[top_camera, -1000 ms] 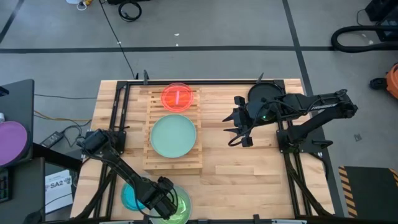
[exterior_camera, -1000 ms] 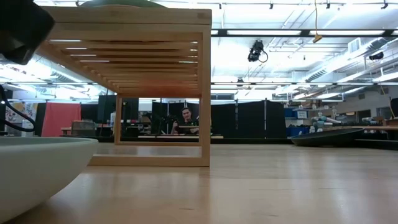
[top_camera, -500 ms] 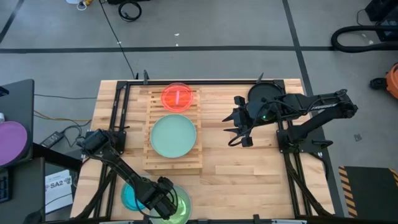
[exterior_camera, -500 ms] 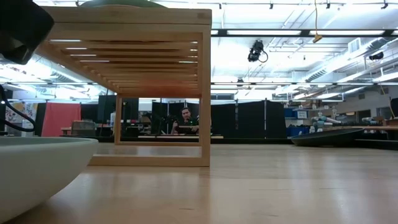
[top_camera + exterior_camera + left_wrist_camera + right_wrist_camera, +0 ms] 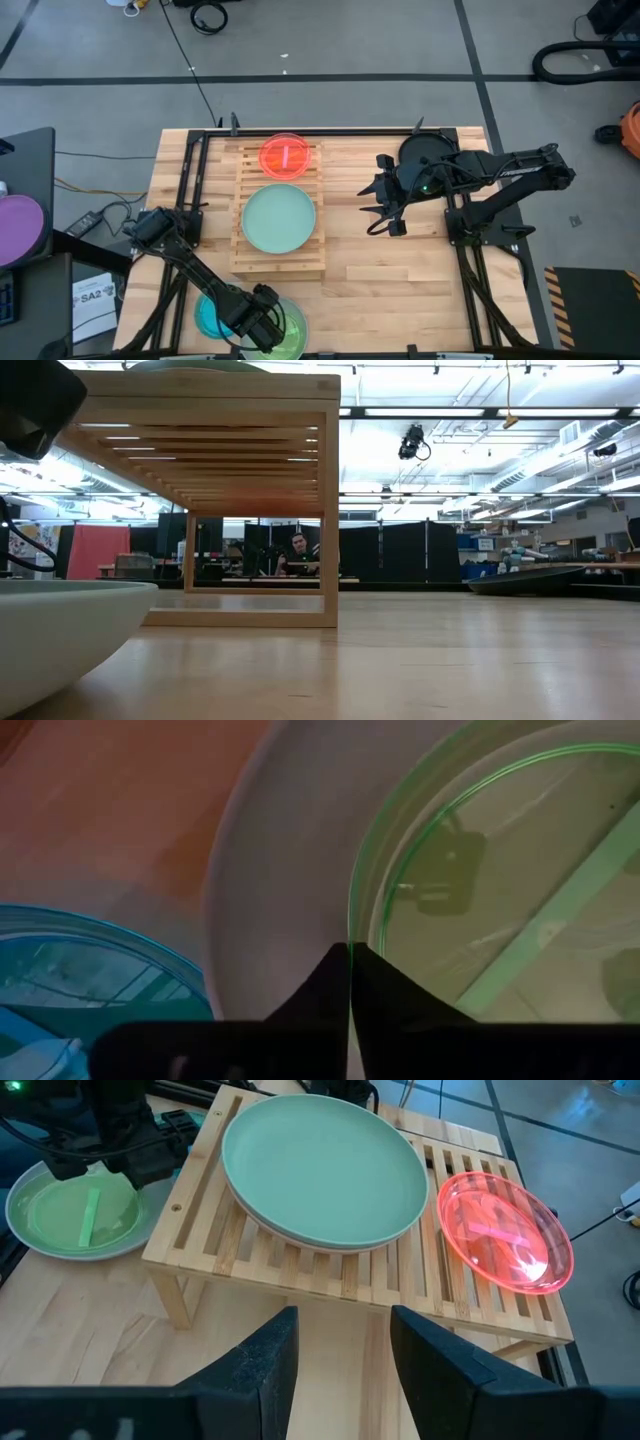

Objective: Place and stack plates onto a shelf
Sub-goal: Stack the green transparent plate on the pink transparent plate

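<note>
- Two plates already lay on the shelf (image 5: 279, 208): a large mint-green plate (image 5: 279, 219) on the middle slats and a small red plate (image 5: 286, 155) at the far end, apart from each other.
- Three plates remained on the worktop (image 5: 400, 270) at its near left corner: a translucent green plate (image 5: 510, 890) resting inside a larger whitish plate (image 5: 280, 900), with a blue plate (image 5: 90, 965) just beside them.
- Left gripper (image 5: 349, 952) sat at that corner, its jaws closed to a thin line on the rim of the green plate, at the rim's left edge in the left wrist view.
- Right gripper (image 5: 340, 1345) hovered above the worktop right of the shelf, jaws apart and holding nothing; it faced the shelf's long side.
- Governing relation: the gripped plate lay on the near side of the shelf, and the shelf's long axis ran away from the robot. The left arm was much the nearer to the remaining plates.
- Judgement: the next move called for a lift clear of the whitish plate, then travel away from the robot toward the shelf top.
</note>
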You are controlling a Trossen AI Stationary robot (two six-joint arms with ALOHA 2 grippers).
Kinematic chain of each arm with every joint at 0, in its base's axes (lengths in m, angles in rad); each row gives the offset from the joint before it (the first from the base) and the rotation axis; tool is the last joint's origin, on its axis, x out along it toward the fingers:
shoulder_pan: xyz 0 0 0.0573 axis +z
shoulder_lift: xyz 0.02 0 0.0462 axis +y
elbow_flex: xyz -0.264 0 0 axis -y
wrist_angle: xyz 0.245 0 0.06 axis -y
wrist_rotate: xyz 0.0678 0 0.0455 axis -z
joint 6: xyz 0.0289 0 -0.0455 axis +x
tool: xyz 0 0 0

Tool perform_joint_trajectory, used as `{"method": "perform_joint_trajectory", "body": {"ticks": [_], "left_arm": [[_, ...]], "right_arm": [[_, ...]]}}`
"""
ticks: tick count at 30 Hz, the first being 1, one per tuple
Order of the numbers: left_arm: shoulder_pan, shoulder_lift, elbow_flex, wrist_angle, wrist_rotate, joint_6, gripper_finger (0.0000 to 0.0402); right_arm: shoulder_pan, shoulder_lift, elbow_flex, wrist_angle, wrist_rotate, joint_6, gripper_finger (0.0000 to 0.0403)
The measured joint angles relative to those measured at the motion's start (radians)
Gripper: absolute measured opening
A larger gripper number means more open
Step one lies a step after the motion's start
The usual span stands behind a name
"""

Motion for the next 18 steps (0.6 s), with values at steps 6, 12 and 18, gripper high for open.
{"method": "perform_joint_trajectory", "body": {"ticks": [6,12,18], "left_arm": [[0.000,-0.022,0.000,-0.022,-0.001,0.000,0.0006],[0.000,-0.053,0.000,-0.025,0.006,0.000,0.0006],[0.000,-0.118,0.000,-0.031,0.003,0.000,0.0006]], "right_arm": [[0.000,0.000,0.000,0.000,0.000,0.000,0.0165],[0.000,0.000,0.000,0.000,0.000,0.000,0.0165],[0.000,0.000,0.000,0.001,0.000,0.000,0.0165]]}}
